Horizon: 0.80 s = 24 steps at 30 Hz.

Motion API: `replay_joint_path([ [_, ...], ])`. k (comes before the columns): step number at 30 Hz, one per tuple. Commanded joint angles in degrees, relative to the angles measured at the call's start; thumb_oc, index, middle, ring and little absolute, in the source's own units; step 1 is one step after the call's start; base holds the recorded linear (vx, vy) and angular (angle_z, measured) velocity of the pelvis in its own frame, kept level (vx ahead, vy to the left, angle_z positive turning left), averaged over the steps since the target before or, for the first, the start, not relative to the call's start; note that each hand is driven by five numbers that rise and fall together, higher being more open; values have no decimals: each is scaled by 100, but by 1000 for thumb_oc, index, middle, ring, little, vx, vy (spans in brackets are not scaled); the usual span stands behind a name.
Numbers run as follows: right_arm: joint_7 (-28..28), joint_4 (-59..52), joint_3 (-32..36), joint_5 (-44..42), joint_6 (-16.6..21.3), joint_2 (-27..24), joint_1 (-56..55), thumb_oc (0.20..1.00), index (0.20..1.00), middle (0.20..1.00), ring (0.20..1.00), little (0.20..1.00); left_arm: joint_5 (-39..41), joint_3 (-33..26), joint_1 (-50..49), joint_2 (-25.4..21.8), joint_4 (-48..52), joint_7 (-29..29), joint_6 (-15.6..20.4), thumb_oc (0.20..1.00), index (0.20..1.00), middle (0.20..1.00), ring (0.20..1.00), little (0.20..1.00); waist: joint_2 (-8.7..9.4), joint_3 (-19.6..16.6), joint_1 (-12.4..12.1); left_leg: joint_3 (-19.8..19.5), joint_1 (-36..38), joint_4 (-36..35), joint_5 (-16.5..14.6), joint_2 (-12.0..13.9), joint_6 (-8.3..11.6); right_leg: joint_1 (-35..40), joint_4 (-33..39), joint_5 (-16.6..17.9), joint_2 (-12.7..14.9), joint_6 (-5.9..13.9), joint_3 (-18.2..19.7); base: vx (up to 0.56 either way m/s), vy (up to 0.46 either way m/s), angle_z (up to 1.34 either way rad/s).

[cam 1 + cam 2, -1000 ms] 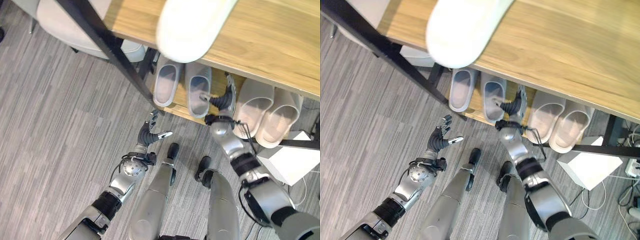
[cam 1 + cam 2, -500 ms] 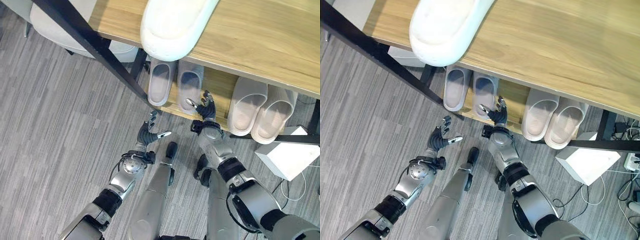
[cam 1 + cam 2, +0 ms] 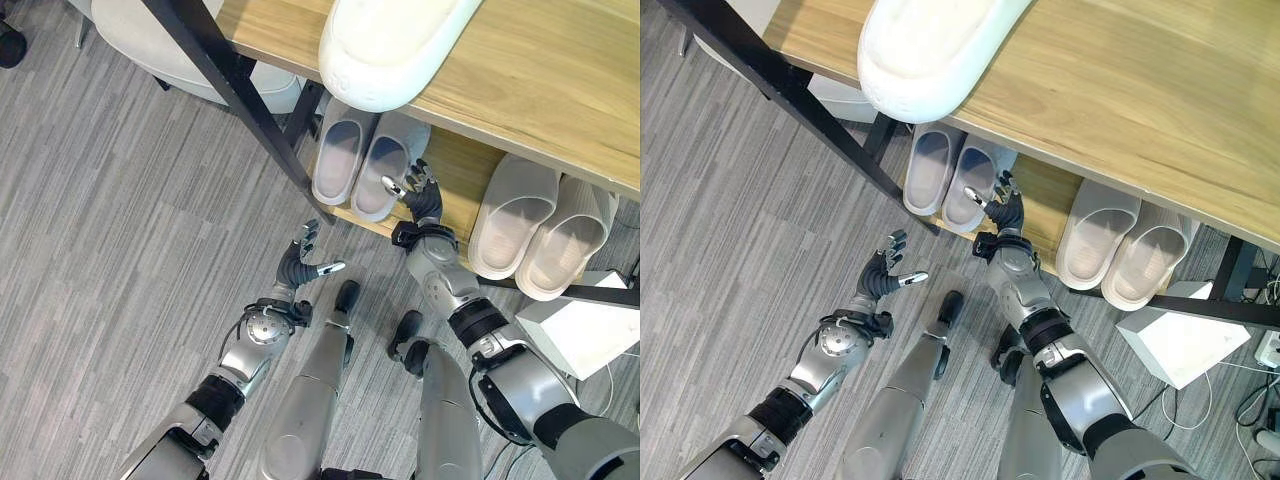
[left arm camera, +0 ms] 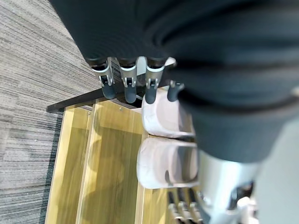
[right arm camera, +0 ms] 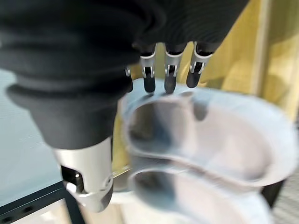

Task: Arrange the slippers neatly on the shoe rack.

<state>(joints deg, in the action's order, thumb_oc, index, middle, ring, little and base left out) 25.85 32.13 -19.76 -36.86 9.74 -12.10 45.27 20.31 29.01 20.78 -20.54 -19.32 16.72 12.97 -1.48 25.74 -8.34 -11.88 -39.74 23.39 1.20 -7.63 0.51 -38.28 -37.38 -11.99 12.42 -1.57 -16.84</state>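
Slipper [image 3: 383, 176] on lower shelf [image 3: 462, 195] — right hand [image 3: 421, 199] fingers [image 5: 169, 74] spread just beside it.

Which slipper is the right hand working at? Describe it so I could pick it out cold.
Start at the wooden shoe rack and look under its top board to the lower shelf, which holds two pairs. Take the grey pair by the black diagonal leg. It is the grey slipper lying next to the open right hand; the cream pair lies beyond the hand.

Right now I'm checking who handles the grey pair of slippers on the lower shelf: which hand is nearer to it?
Right. The right hand is at the grey pair, by its right-hand slipper's edge. The left hand hovers open over the floor, short of the rack.
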Motion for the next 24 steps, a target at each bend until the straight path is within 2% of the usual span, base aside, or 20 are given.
replay_joint_path([
  [1, -167, -715, -21, 543, 179, -20, -173, 1000, 1000, 1000, 1000, 1000, -62, -62, -43, -27, 193, -26, 71, 1000, 1000, 1000, 1000, 1000, 87, 14, 4, 211, 913, -114, -1187, -45, -306, 1044, 525, -558, -27, 317, 144, 0, 0, 0],
  [3, -231, -886, -41, 712, 123, -35, -459, 1000, 1000, 1000, 1000, 1000, -63, -125, -113, -11, 180, -45, 40, 1000, 1000, 1000, 1000, 1000, 123, -11, 50, 222, 998, -175, -1177, -13, -303, 1134, 615, -529, -55, 319, 145, -10, -21, -7],
  [6, -446, -1117, -110, 1435, -124, -104, -1421, 1000, 1000, 1000, 1000, 1000, 14, -339, -419, 21, 77, -137, -2, 1000, 1000, 1000, 1000, 1000, 234, -183, 224, 290, 1462, -559, -1105, 102, -266, 1624, 1176, -344, -189, 359, 153, 5, -48, -15],
  [12, -1299, -1615, -6, 2166, -243, -481, -3107, 1000, 1000, 1000, 1000, 1000, -253, -725, -1124, -149, -16, -541, -153, 1000, 1000, 1000, 1000, 1000, 362, -776, 614, 477, 2579, -1722, -728, 388, -204, 2770, 2601, 191, -527, 507, 121, 61, -63, -30],
  [15, -1648, -1795, 244, 2361, -250, -691, -3954, 1000, 1000, 1000, 1000, 1000, -833, -650, -1360, -459, 74, -929, -243, 1000, 1000, 1000, 1000, 1000, 315, -1116, 813, 604, 3139, -2337, -539, 524, -162, 3242, 3209, 385, -672, 591, 163, 85, -47, -22],
  [18, -1998, -1667, 451, 2245, -298, -659, -4568, 1000, 1000, 1000, 1000, 1000, -1193, -539, -1595, -649, 203, -1329, -323, 1000, 1000, 1000, 1000, 1000, 252, -1355, 955, 815, 3695, -2838, -440, 593, -140, 3646, 3635, 519, -798, 639, 303, 64, -33, -35],
  [24, -2359, -570, 572, 1860, -435, -490, -4884, 1000, 1000, 1000, 1000, 1000, -1410, -142, -1564, -573, 125, -1882, -387, 1000, 1000, 1000, 1000, 1000, 200, -1630, 1180, 1066, 4032, -2839, -593, 592, -119, 4104, 4131, 659, -890, 659, 549, 15, -53, -25],
])
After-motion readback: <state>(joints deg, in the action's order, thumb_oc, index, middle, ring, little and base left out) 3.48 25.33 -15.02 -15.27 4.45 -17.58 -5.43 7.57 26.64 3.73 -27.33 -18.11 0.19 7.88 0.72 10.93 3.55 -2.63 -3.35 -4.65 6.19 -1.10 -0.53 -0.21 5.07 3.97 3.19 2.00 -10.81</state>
